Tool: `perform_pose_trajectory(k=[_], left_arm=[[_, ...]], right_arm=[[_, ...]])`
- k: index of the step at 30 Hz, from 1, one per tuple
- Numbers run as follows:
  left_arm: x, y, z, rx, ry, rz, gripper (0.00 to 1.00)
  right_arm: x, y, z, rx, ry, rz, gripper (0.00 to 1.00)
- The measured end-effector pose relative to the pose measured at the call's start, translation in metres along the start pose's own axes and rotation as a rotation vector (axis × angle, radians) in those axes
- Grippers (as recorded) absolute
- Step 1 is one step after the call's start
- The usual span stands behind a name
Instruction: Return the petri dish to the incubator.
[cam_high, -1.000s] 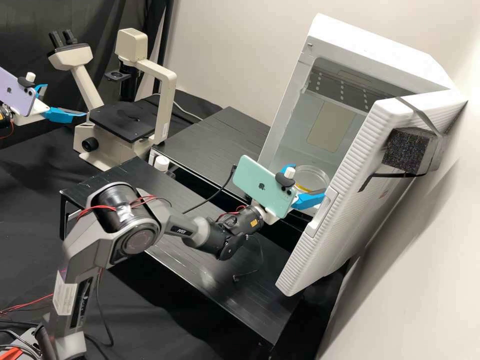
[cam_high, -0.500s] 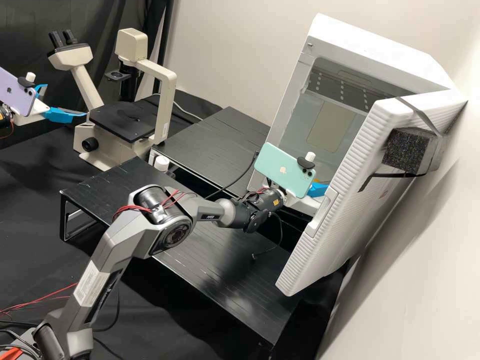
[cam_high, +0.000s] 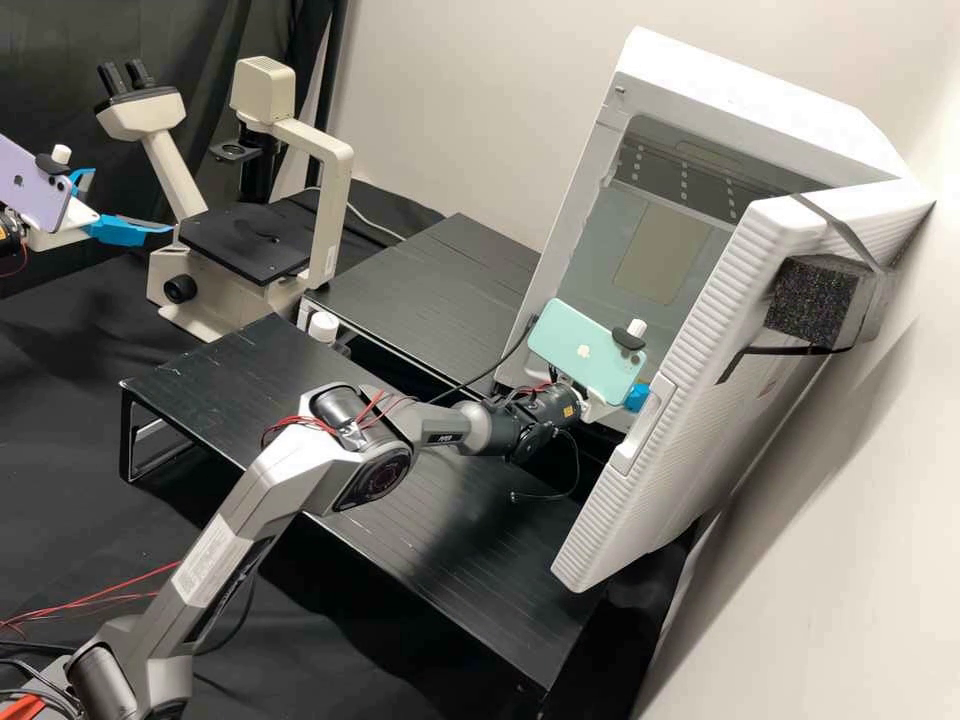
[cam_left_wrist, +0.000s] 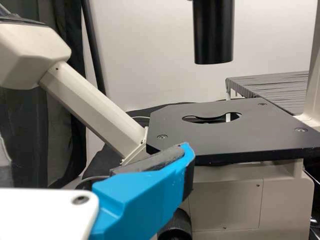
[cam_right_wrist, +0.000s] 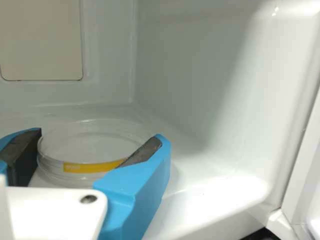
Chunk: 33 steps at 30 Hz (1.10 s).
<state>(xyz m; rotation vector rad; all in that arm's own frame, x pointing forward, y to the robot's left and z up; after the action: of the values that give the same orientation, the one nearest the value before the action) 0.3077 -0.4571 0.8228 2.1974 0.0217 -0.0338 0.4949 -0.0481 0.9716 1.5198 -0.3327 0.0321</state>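
Black, cloth-covered desk (cam_high: 60, 430), carrying, at 2 o'clock in the high view, a white box-shaped incubator (cam_high: 740, 85) with its ribbed white door (cam_high: 640, 490) standing open at 4 o'clock. Two low black slatted stands (cam_high: 440, 275) occupy the middle. The dark grey right arm (cam_high: 240, 500) extends from 7 o'clock over the nearer stand to the incubator's opening. At 10 o'clock stands a cream microscope (cam_high: 342, 190) with a flat black stage (cam_high: 245, 240). A mint-green phone (cam_high: 580, 350) is mounted on the right arm; a lilac phone (cam_high: 32, 190) is mounted near 10 o'clock, beside the left claw (cam_high: 132, 201). This claw is wide, its two blue fingers apart and near the microscope. The right claw (cam_high: 637, 397) is at the incubator's opening, partly hidden by the door. In the right wrist view, its two blue fingers with dark pads (cam_right_wrist: 145, 152) hold the round, clear plastic petri dish (cam_right_wrist: 92, 137) between them, inside the incubator; whether the dish touches the incubator's floor cannot be told. A yellow strip (cam_right_wrist: 92, 167) marks the dish's side wall.
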Motion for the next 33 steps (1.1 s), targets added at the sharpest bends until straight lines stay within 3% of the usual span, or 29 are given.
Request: perform_pose_trajectory(k=[2,3,8,27,33], left_arm=[[0.000,0.000,0.000,0.000,0.000,0.000,1.00],[0.000,0.000,0.000,0.000,0.000,0.000,1.00],[0.000,0.000,0.000,0.000,0.000,0.000,1.00],[0.000,0.000,0.000,0.000,0.000,0.000,1.00],[0.000,0.000,0.000,0.000,0.000,0.000,1.00]], right_arm=[[0.000,-0.001,-0.002,0.002,0.004,-0.002,0.00],[0.000,-0.002,-0.002,0.008,0.005,-0.004,1.00],[0.000,-0.003,-0.004,0.023,0.009,-0.008,1.00],[-0.013,-0.007,0.001,0.019,0.035,-0.011,1.00],[-0.044,0.007,0.006,0.062,0.063,0.031,1.00]])
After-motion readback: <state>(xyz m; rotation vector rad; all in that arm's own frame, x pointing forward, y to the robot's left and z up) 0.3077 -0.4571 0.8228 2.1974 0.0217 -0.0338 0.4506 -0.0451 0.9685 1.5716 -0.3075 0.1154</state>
